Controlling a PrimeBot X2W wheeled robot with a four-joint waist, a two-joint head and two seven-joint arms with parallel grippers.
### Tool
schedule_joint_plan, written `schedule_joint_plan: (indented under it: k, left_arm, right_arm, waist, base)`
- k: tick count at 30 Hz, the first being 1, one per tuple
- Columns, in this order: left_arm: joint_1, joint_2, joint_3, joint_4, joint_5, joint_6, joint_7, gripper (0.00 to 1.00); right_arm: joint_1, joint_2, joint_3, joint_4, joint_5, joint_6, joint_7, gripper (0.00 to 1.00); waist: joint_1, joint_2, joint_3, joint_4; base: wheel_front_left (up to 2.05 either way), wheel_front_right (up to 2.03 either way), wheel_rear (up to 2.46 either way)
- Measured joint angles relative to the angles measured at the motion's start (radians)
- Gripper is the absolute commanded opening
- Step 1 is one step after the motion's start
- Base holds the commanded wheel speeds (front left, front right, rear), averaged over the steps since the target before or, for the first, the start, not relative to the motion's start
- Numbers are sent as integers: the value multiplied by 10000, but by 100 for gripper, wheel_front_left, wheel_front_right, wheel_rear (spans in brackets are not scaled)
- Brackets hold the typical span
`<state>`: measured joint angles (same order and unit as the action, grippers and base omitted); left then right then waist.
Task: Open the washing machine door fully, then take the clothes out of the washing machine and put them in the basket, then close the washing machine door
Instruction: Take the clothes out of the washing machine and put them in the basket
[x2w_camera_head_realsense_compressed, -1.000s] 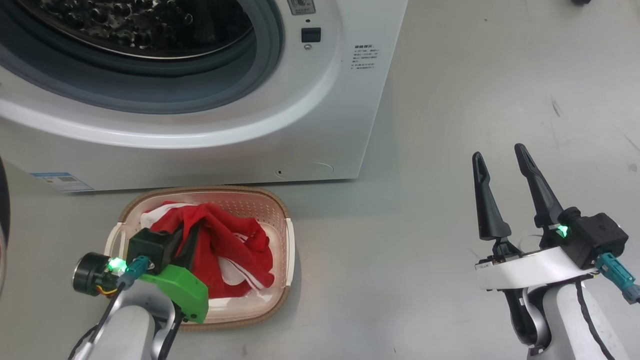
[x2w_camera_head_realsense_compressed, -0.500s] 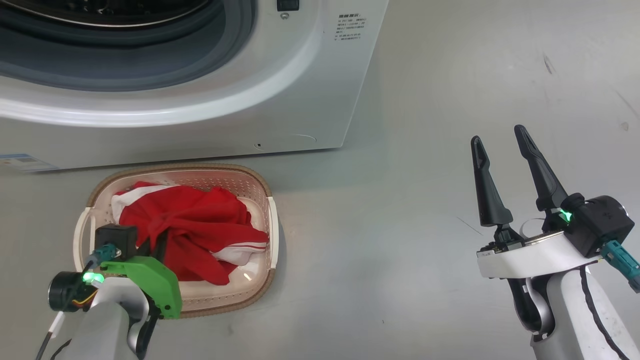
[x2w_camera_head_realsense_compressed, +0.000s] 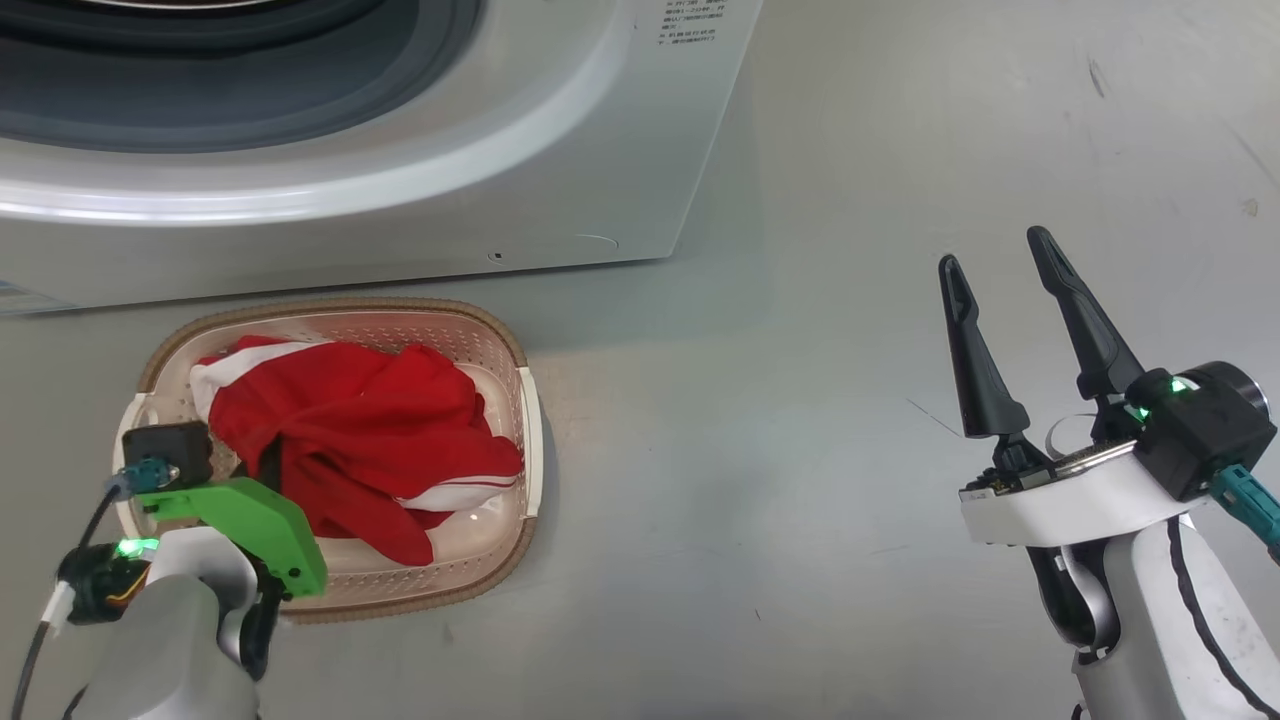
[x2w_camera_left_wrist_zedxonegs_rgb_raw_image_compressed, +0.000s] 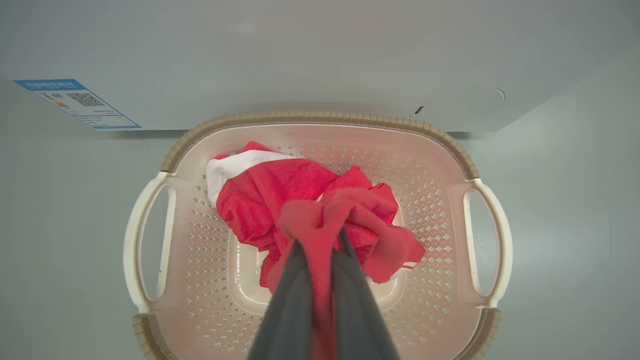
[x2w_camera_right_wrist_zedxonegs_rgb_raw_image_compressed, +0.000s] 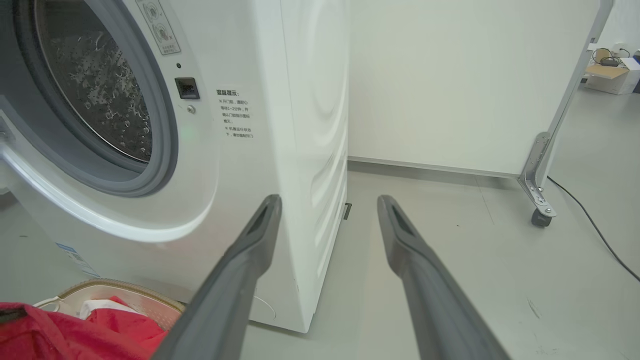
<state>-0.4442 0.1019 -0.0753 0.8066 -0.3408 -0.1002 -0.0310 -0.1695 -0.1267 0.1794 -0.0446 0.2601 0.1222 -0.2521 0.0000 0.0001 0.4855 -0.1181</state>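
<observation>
The cream basket (x2w_camera_head_realsense_compressed: 505, 335) (x2w_camera_left_wrist_zedxonegs_rgb_raw_image_compressed: 320, 119) stands on the floor right in front of the white washing machine (x2w_camera_head_realsense_compressed: 560, 170) (x2w_camera_right_wrist_zedxonegs_rgb_raw_image_compressed: 300, 125). The red clothes (x2w_camera_head_realsense_compressed: 360, 420) (x2w_camera_left_wrist_zedxonegs_rgb_raw_image_compressed: 270, 190) lie bunched inside the basket. In the left wrist view my left gripper (x2w_camera_left_wrist_zedxonegs_rgb_raw_image_compressed: 320, 239) is shut on a fold of the red clothes, above the basket's middle. In the head view its green bracket (x2w_camera_head_realsense_compressed: 245, 515) hangs over the basket's near left corner. My right gripper (x2w_camera_head_realsense_compressed: 992, 250) (x2w_camera_right_wrist_zedxonegs_rgb_raw_image_compressed: 328, 200) stands open over bare floor, far to the right. The machine's grey-ringed mouth and steel drum (x2w_camera_right_wrist_zedxonegs_rgb_raw_image_compressed: 100, 100) show. The washing machine door is out of view.
A blue label (x2w_camera_left_wrist_zedxonegs_rgb_raw_image_compressed: 75, 102) sits low on the machine's front. Grey floor (x2w_camera_head_realsense_compressed: 800, 450) stretches between the basket and my right arm. In the right wrist view a white panel on a castor leg (x2w_camera_right_wrist_zedxonegs_rgb_raw_image_compressed: 542, 200) and a black cable (x2w_camera_right_wrist_zedxonegs_rgb_raw_image_compressed: 595, 230) lie beyond the machine's side.
The head camera has tilted down, so the machine and basket have shifted in the picture. My left gripper has drawn toward the basket's near left corner, and the clothes lie flatter. The right gripper stays open.
</observation>
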Motion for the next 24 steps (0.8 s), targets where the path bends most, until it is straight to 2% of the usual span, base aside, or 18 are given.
schedule_joint_plan:
  k: [8, 24]
  left_arm:
    - [-721, -48, 280, 533, -286, 84, -148, 0]
    - [-1460, -161, -52, 1822, -38, 82, -541, 0]
  right_arm:
    - [-113, -98, 38, -140, -77, 0, 0, 100]
    - [-486, -107, 23, -311, -92, 0, -2, 100]
  waist:
    - [0, 0, 378, -63]
    - [0, 0, 1140, -198]
  base:
    - [0, 0, 0]
    - [0, 0, 0]
